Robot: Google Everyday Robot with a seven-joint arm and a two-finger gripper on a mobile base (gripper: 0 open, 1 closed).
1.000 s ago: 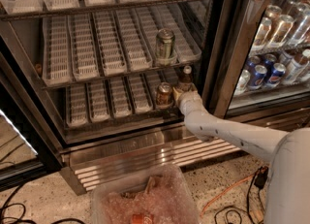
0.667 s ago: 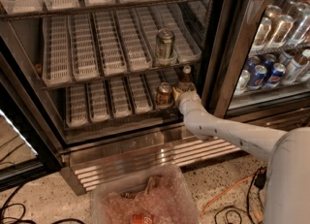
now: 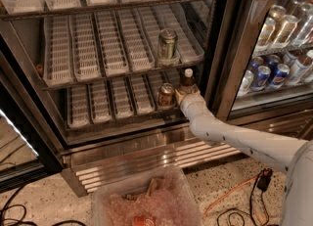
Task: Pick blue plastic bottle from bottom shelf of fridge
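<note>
I see the bottom shelf [image 3: 112, 100] carrying a bottle [image 3: 187, 79] right at my gripper [image 3: 187, 94] and a can [image 3: 166, 95] just left of it.

Jaws sit at bottle [image 3: 187, 79], right of can [image 3: 166, 96].

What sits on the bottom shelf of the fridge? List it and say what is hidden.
On the bottom shelf: a copper-brown can and, to its right, the blue plastic bottle. The gripper covers the bottle's lower body, so its base is hidden.
</note>
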